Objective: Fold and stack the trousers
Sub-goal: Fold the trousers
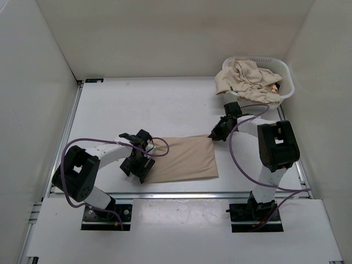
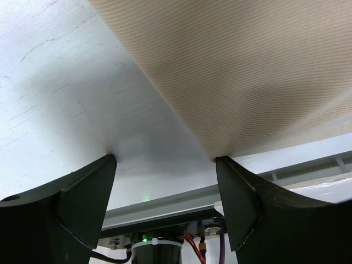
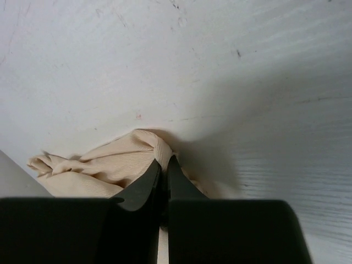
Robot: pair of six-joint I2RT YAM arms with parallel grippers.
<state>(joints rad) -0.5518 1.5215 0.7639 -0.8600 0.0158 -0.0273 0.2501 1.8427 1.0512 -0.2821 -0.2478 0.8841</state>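
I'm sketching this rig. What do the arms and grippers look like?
The left arm and right arm are white links between chunky black joint housings, each trailing a purple cable. The left gripper and right gripper have black, tapered fingers. No markings visible.

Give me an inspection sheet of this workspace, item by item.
Surface: white table, light scuffs.
Job's things: folded trousers flat near the arms; crumpled trousers heaped in the laundry basket.
Clutter: nothing seen.
Claws: left claw open at the folded pair's left edge; right claw shut on its far right corner.
Cables: purple cables looped along both arms.
Surroundings: white walls on three sides.
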